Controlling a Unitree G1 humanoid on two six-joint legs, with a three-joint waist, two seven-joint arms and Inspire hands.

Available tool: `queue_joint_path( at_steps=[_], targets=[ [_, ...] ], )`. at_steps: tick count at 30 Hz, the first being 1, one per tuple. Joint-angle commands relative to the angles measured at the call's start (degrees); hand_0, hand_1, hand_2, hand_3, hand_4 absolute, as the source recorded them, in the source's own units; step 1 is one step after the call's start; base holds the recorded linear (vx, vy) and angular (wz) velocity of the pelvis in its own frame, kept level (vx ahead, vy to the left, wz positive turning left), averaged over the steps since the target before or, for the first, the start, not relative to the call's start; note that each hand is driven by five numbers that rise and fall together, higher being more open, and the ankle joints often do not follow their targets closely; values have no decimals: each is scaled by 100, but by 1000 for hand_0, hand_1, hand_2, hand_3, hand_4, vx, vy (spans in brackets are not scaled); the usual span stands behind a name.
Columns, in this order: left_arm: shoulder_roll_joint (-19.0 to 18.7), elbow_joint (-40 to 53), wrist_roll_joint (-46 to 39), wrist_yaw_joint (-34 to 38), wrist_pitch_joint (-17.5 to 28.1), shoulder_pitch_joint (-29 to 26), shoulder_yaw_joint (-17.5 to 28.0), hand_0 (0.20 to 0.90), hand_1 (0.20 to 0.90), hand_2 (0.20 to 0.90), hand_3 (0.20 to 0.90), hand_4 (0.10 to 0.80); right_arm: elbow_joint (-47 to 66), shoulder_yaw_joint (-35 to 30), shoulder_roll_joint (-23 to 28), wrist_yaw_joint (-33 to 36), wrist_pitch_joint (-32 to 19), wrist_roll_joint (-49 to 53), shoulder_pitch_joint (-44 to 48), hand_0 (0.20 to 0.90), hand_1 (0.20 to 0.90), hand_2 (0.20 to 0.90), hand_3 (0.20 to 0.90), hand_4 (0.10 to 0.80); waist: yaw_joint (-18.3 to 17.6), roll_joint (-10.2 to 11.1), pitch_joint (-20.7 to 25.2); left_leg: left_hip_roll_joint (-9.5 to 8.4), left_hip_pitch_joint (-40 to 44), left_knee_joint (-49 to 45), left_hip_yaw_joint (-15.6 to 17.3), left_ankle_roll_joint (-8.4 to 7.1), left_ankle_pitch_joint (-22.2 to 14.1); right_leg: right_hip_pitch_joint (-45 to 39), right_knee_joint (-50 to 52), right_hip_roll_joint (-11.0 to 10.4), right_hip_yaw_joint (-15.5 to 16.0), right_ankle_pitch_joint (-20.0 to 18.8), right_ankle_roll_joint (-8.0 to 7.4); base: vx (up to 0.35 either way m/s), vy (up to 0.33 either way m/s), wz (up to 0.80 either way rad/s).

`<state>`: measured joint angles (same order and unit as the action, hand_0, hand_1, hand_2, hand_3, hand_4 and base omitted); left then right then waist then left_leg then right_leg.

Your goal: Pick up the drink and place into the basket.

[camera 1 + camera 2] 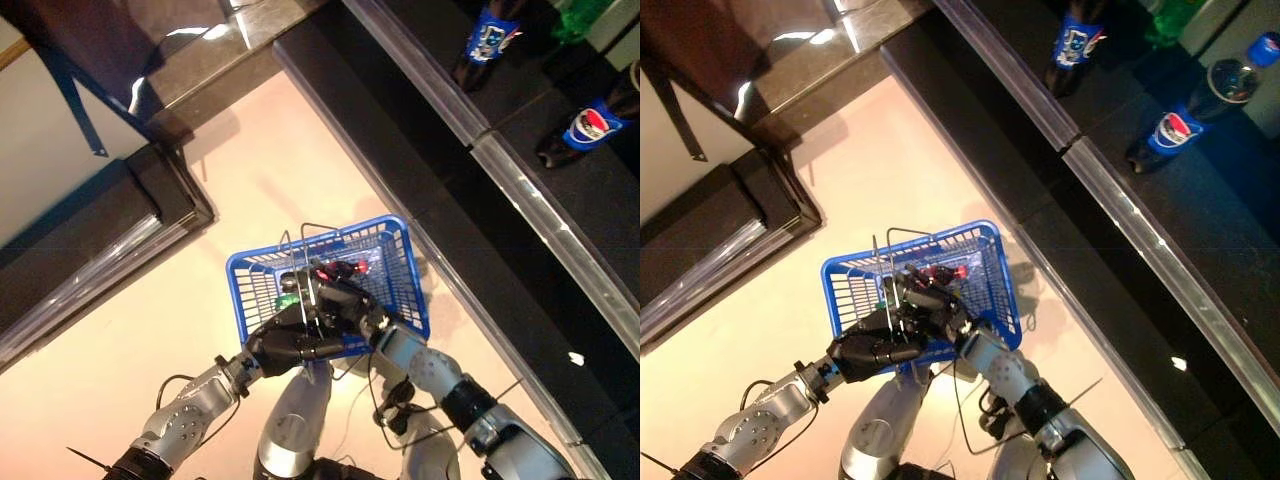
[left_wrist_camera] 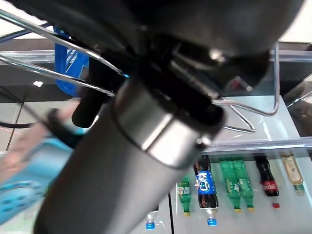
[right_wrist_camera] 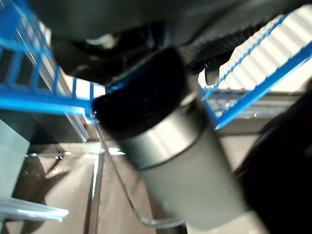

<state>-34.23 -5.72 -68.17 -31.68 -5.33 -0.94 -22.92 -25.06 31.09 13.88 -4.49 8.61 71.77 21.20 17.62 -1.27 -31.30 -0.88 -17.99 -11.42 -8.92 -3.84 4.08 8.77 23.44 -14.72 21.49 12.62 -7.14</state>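
The blue basket (image 1: 252, 283) hangs in front of me above the floor. My left hand (image 1: 285, 348) is shut on its thin wire handles (image 2: 276, 83) at the near rim. My right hand (image 1: 345, 305) reaches over the near rim into the basket, and its fingers are hidden among the handles and the mesh. A drink with a red label (image 1: 345, 267) lies inside the basket just past the right hand. Something green (image 1: 288, 298) shows in the basket beside it. The basket's blue mesh (image 3: 253, 63) shows close up in the right wrist view.
A dark shelf with a shiny rail (image 1: 520, 190) runs along the right, with cola bottles (image 1: 590, 125) standing on it. A dark low counter (image 1: 100, 240) stands at the left. More bottles (image 2: 205, 187) line a shelf in the left wrist view.
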Motion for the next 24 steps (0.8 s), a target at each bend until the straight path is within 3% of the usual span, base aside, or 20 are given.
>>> queue_joint_path(
  at_steps=[1,10,21,24],
  targets=[
    [584,1895,-234,-1484,859,-85,177,300,300,300,200,100,651,-149,59,-633,-147,-216,-42,900,900,900,900,800,-143,-130,152,218,414,225,302,279,3,164,59,-16,-179,-847,153,-25,-46,-14],
    [717,1152,102,-697,1075,258,357,300,300,300,200,100,949,-492,379,-1303,-269,-317,-911,900,900,900,900,800,-401,22,388,348,696,422,442,238,-14,-9,-148,188,-315,-831,172,-16,-49,-10],
    [1311,-550,948,961,1592,880,1106,300,300,300,200,100,1380,-754,375,-2299,-382,-654,-2083,900,900,900,900,800,-773,276,1102,570,1236,811,750,107,-8,-518,-823,415,-600,-901,146,33,-33,-19],
    [1437,-1313,1776,1824,1910,973,1260,300,300,300,200,100,1209,-862,300,-2175,-377,-858,-2335,900,900,900,900,800,-946,367,1382,664,1379,943,905,31,34,-676,-1116,443,-742,-986,110,61,-14,-23]
  ],
)
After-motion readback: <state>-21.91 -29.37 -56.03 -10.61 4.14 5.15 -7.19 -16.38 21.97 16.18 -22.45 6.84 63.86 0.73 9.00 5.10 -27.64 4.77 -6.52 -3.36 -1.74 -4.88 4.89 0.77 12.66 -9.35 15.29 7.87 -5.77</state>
